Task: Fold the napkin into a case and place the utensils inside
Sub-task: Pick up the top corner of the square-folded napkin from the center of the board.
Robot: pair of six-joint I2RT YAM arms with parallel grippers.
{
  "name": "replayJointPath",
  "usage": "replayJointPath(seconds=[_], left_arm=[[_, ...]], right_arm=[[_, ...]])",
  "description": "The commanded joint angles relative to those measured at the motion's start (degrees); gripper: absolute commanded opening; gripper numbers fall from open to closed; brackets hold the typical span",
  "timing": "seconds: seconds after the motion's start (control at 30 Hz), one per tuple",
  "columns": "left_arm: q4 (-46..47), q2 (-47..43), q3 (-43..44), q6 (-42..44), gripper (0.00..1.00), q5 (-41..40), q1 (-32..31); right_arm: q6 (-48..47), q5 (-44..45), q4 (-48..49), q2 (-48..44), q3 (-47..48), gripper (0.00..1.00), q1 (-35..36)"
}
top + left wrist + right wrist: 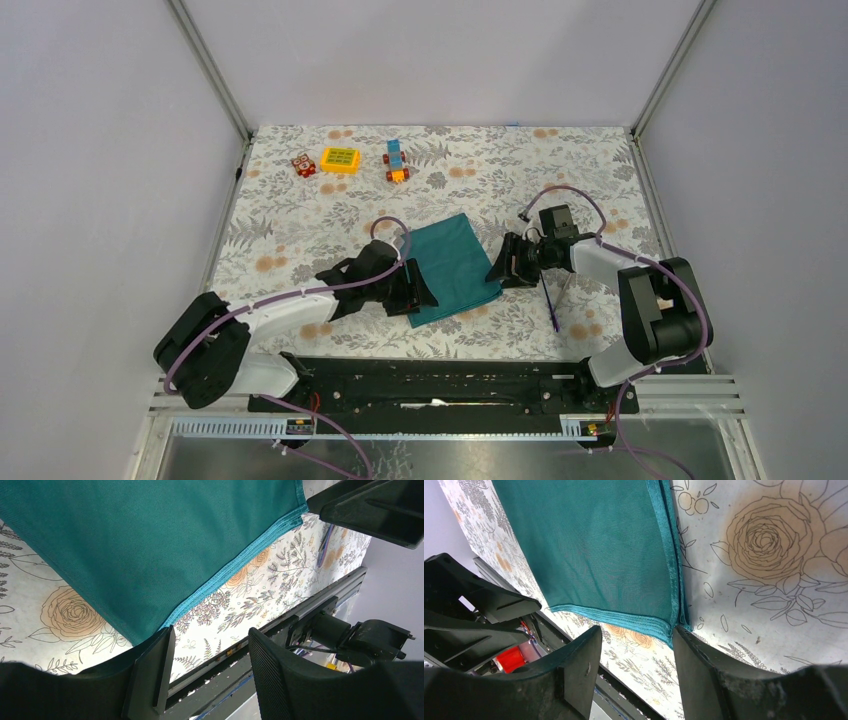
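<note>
The dark teal napkin lies folded flat mid-table. It fills the upper left of the left wrist view and the top of the right wrist view. My left gripper is open at its near left corner, with one finger beside the corner and nothing held. My right gripper is open at the near right corner, with one finger right at the hem and nothing held. A thin purple utensil lies right of the napkin and shows small in the left wrist view. The silvery utensil lies beside the purple one.
Colourful toy blocks stand at the back: a red-brown one, a yellow one and a blue-orange stack. The black rail runs along the near table edge. Grey walls close in the table on three sides.
</note>
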Motion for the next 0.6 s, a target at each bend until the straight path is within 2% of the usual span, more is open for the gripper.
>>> replayJointPath(seconds=[0.0,0.23,0.57], left_arm=[[0.27,-1.62,-0.66,-0.16,0.61,-0.77,0.12],[0.36,-1.91,-1.61,-0.61,0.61,-0.7,0.1],[1.31,-2.61,-3.08,-1.36,0.61,-0.44,0.12]], right_arm=[[-0.06,-2.48,2.17,1.17,-0.54,0.61,0.12],[0.21,-3.12,2.89,1.87,-0.64,0.55,0.12],[0.3,-3.52,3.39,2.92,-0.38,0.38,0.12]])
